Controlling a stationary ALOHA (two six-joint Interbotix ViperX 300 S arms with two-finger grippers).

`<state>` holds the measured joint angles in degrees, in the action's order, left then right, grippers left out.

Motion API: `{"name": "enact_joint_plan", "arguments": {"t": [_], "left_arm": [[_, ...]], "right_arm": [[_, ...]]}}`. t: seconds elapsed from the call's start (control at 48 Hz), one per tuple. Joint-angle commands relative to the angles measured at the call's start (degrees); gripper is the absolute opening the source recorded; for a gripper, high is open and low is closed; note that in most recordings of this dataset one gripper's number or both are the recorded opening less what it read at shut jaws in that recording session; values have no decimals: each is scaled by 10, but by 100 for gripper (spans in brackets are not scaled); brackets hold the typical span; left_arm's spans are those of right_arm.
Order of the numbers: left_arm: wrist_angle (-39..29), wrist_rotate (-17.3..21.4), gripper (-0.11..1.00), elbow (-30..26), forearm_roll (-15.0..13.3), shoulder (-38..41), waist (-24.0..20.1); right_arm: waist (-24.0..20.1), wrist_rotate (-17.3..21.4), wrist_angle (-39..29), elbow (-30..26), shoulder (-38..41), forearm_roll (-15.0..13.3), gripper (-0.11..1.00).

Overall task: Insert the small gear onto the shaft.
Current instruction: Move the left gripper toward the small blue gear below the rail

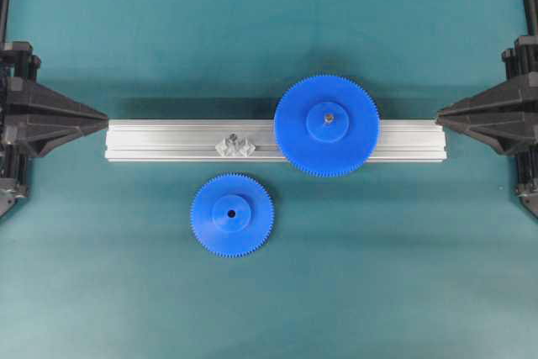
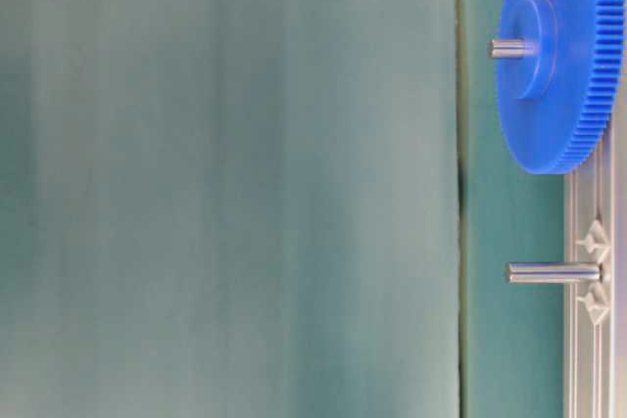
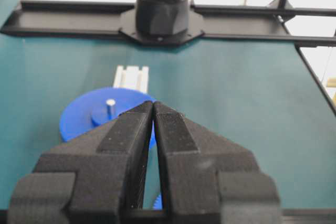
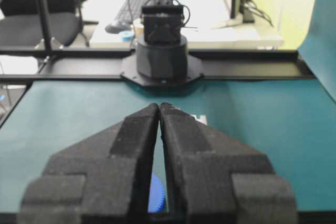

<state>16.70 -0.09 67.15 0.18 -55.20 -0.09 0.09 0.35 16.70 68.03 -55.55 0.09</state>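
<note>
The small gear [image 1: 232, 214] lies flat on the teal mat just in front of the rail, hub up and centre hole showing. The shaft [image 2: 552, 272] stands as a thin grey pin on its shiny bracket [image 1: 235, 145] on the rail, bare. My left gripper [image 1: 106, 117] is shut and empty at the rail's left end, its tips [image 3: 153, 103] touching. My right gripper [image 1: 437, 116] is shut and empty at the rail's right end, its tips [image 4: 159, 105] also together. Both stand well away from the small gear.
A silver aluminium rail [image 1: 168, 140] runs across the middle of the mat. The larger blue gear [image 1: 326, 125] sits on its own pin [image 3: 110, 106] right of the shaft. Black frame bars and the arm bases line both sides.
</note>
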Motion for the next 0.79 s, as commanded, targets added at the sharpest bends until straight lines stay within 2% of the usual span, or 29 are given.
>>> {"name": "enact_joint_plan", "arguments": {"t": [0.0, 0.063, 0.125, 0.209, 0.521, 0.772], "left_arm": [[-10, -13, 10, -23, 5, 5, 9], [-25, -20, 14, -27, 5, 13, 10], [-42, -26, 7, -29, 5, 20, 10], [-60, -31, 2, -34, 5, 25, 10], [-152, -53, 1, -85, 6, 88, 18], [-165, -61, 1, -117, 5, 167, 32]], "right_arm": [[1, 5, 3, -16, 8, 3, 16], [1, 11, -20, -18, 11, 28, 21], [2, 21, -49, -23, 13, 40, 20], [1, 34, -76, -33, 13, 41, 16], [8, 43, -191, -77, 24, 41, 15], [20, 42, -266, -104, 66, 40, 15]]}}
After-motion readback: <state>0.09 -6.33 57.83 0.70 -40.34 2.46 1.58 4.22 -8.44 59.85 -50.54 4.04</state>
